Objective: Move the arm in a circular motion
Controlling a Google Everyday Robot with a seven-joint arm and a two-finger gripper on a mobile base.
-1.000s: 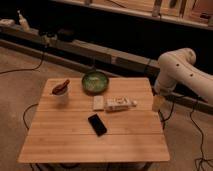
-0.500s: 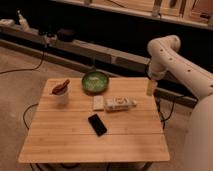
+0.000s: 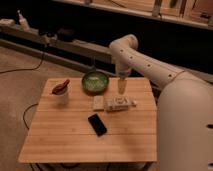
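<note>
The thick white arm [image 3: 150, 67] with small dark dots reaches in from the right and bends down over the far right part of the wooden table [image 3: 75, 137]. Its narrow pale tip, the gripper [image 3: 121, 86], points straight down. It hangs just right of the green bowl [image 3: 95, 81] and above the small white box [image 3: 120, 104]. Nothing shows in the gripper.
On the table stand a white cup with a red item in it [image 3: 61, 91], a small pale block [image 3: 98, 102] and a black phone [image 3: 97, 124]. Dark shelving with cables runs behind the table. A cable lies on the floor at left.
The arm has swung left and inward over the table, from beyond its right edge to near the green bowl. The objects on the table have not moved.
</note>
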